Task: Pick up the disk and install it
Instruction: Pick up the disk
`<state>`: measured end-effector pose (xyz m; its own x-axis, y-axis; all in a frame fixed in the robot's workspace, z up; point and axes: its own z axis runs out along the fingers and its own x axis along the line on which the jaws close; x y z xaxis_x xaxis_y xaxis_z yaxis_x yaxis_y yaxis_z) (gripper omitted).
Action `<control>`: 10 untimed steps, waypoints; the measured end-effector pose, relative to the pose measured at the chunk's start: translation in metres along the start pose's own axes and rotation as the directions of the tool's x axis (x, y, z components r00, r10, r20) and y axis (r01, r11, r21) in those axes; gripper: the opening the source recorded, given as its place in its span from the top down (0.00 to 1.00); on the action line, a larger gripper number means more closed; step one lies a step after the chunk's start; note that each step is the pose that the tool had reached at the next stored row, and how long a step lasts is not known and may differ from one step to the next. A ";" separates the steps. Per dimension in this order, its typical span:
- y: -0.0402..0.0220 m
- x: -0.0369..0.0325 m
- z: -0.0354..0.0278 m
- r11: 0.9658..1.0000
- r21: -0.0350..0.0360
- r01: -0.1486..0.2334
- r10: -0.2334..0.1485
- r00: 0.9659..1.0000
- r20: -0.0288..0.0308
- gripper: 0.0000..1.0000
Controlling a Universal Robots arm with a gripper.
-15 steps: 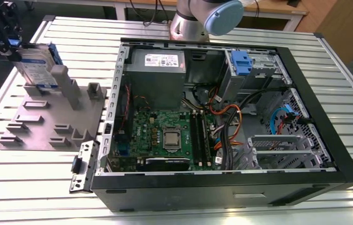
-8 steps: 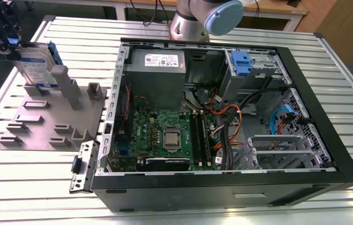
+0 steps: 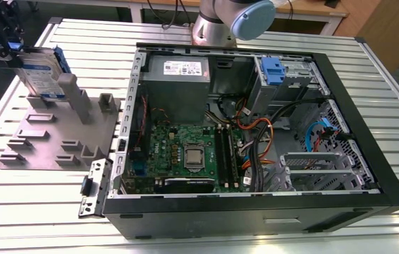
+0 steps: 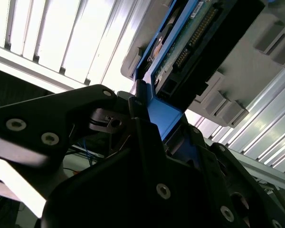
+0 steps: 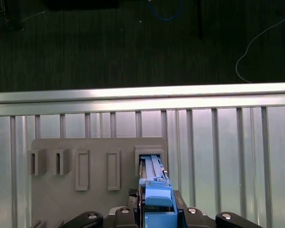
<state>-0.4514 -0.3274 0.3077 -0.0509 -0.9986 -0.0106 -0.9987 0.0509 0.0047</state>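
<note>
in the exterior view we see the gripper (image 3: 16, 48) at the far corner on the exterior view's left, its fingers clamped on the top edge of the disk (image 3: 42, 76). the disk stands upright on its edge at the back of a grey fixture plate (image 3: 51, 145), among the plate's raised posts. we cannot tell whether its lower edge rests in a slot or hangs just above one. in the second wrist view we see a black finger (image 4: 141, 102) pressed against the disk's blue rail (image 4: 164, 118). in the first wrist view the disk (image 5: 154, 187) shows edge-on over a slot in the plate. the plate lies on a slatted metal table (image 3: 16, 211), just beside an open computer case (image 3: 390, 180).
</note>
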 end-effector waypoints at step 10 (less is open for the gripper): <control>0.0000 0.0000 -0.0001 1.000 0.000 0.000 0.000 1.000 0.000 0.64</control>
<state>-0.4514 -0.3274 0.3077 -0.0509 -0.9986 -0.0106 -0.9987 0.0509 0.0047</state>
